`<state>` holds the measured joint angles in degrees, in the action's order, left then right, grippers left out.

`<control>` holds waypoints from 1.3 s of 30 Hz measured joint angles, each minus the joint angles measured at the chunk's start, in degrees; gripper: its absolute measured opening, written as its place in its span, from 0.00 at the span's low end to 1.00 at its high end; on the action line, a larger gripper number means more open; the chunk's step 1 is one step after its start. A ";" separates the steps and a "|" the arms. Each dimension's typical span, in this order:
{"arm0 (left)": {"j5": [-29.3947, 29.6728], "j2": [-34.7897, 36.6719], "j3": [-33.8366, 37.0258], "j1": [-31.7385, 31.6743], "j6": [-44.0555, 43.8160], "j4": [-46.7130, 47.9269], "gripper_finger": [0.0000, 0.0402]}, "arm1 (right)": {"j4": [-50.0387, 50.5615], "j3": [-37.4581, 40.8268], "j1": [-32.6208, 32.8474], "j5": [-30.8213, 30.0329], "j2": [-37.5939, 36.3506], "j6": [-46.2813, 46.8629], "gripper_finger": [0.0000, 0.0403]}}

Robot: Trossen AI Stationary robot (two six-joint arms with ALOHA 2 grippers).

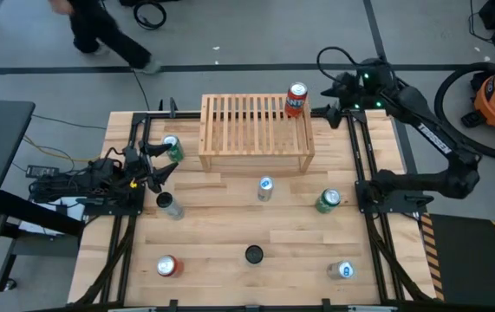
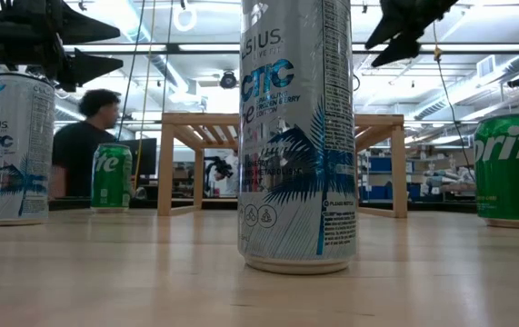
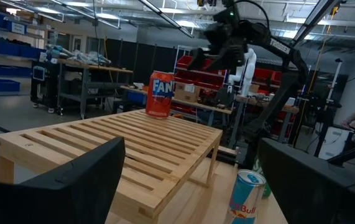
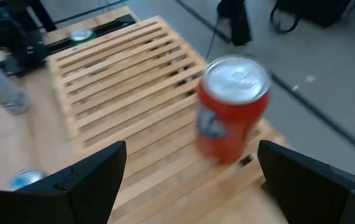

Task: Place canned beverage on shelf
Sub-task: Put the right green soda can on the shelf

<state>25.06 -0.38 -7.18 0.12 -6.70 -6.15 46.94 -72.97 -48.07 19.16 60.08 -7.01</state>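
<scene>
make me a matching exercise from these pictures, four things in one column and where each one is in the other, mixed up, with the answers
Things:
1. orange can
2. shelf
3. right end effector
4. left end effector

Places:
A. open, beside a green can at the table's left side
B. upright on the shelf's slatted top, at its far right corner
C. open, just right of the orange can
D. on the table's far half, midway between the two arms

Pairs: 1-B, 2-D, 3-C, 4-A
</scene>
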 joint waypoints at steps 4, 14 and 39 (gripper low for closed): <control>0.00 0.01 0.00 0.00 0.00 -0.01 0.92 | 5.69 -0.02 3.57 0.02 -2.62 3.70 0.93; 0.05 0.02 0.00 0.00 2.81 -0.27 0.92 | 17.68 -0.02 16.24 -4.13 -7.38 12.77 0.93; 0.00 0.02 0.00 0.00 -0.20 -0.22 0.92 | 31.34 2.51 47.11 -19.58 -8.53 38.67 0.93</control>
<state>25.06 -0.36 -7.18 0.12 -6.90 -6.37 78.28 -70.46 -0.96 -0.43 51.55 31.67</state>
